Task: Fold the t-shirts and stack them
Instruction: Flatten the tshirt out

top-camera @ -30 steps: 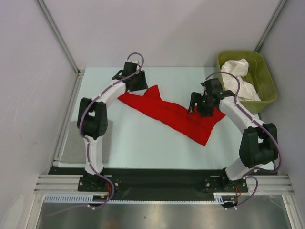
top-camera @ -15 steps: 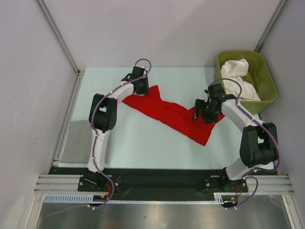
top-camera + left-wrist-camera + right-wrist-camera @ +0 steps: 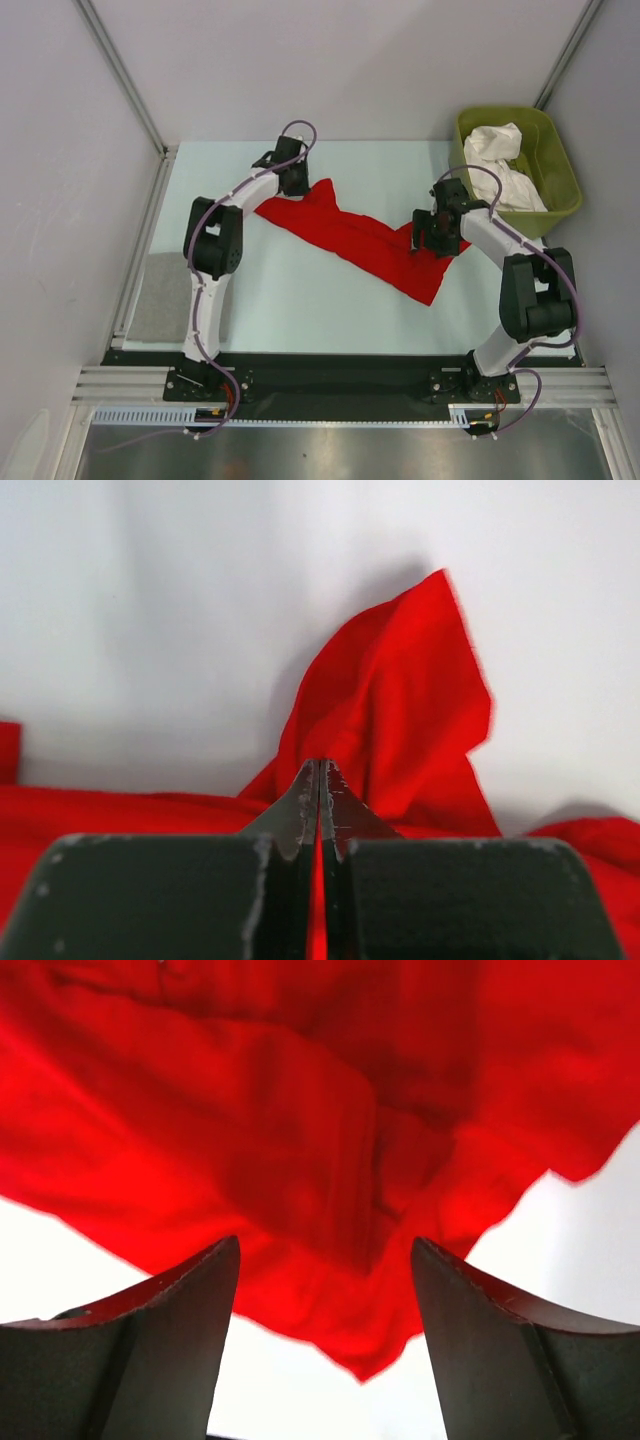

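Note:
A crumpled red t-shirt [image 3: 355, 242] lies stretched slantwise across the table, from far left to near right. My left gripper [image 3: 291, 183] sits at its far left end, and in the left wrist view the left gripper [image 3: 320, 768] is shut on a thin fold of the red t-shirt [image 3: 400, 715]. At the shirt's right end my right gripper [image 3: 428, 232] hangs low. Its wrist view shows the right gripper [image 3: 325, 1250] open, with a corner of the red t-shirt [image 3: 300, 1150] lying between the fingers. White t-shirts [image 3: 503, 165] are heaped in the tub.
An olive-green plastic tub [image 3: 553, 165] stands at the far right corner of the table. A grey rectangular pad [image 3: 160, 300] lies on the table along its left edge. Metal frame rails run along the table's left side and near edge.
My left gripper went from open to shut, pinching the shirt's far left end. The right gripper shifted slightly right toward the shirt's right corner and narrowed a little while staying open.

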Available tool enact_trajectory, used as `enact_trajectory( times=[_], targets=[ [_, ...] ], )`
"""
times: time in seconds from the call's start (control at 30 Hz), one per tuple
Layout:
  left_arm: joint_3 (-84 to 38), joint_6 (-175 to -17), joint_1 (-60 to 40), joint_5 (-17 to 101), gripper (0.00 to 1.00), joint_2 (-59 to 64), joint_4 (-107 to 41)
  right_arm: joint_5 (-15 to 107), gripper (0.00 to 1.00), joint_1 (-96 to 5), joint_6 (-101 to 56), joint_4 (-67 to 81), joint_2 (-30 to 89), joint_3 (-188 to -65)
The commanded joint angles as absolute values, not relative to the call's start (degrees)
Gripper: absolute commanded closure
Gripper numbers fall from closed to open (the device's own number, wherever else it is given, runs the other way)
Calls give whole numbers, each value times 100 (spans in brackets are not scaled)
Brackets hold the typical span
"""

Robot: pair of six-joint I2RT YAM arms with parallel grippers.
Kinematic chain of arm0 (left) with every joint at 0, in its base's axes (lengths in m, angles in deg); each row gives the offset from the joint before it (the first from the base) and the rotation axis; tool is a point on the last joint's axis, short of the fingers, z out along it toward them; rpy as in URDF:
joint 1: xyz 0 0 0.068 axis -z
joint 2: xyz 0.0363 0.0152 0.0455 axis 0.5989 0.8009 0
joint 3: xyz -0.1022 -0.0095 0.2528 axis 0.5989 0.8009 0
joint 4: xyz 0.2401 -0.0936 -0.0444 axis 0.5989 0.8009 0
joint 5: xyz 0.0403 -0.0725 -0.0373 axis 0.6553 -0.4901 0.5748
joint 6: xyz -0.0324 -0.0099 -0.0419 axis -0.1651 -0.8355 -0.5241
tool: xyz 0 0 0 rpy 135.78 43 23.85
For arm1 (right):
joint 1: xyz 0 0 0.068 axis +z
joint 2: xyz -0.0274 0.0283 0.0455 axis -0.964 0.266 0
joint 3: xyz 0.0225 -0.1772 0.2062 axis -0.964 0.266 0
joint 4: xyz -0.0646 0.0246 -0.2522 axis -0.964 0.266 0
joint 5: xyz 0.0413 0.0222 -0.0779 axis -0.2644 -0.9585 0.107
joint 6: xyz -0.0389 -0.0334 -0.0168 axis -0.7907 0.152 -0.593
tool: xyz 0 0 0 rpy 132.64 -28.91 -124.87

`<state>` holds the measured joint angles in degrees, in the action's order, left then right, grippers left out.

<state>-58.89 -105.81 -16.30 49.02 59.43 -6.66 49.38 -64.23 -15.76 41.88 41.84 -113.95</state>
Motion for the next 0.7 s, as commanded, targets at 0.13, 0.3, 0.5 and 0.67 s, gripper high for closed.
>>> enact_trajectory(
  times=[0.13, 0.3, 0.5, 0.67],
  targets=[
    [-6123, -10429, -1613, 4999, 100, 4578, -589, 4943, 47, -6526, -1748, 3365, 4761, -11842],
    [-6386, -10499, -1657, 5008, 100, 4218, -536, 5048, 82, -6552, -1660, 3347, 4928, -12395],
    [-7211, -10991, -1938, 5008, 100, 4094, -545, 5434, 100, -6570, -1537, 3707, 4824, -13553],
    [-8282, -11964, -2544, 4509, 100, 4120, -860, 5961, 100, -6579, -1484, 4032, 4279, -14820]
  ],
)
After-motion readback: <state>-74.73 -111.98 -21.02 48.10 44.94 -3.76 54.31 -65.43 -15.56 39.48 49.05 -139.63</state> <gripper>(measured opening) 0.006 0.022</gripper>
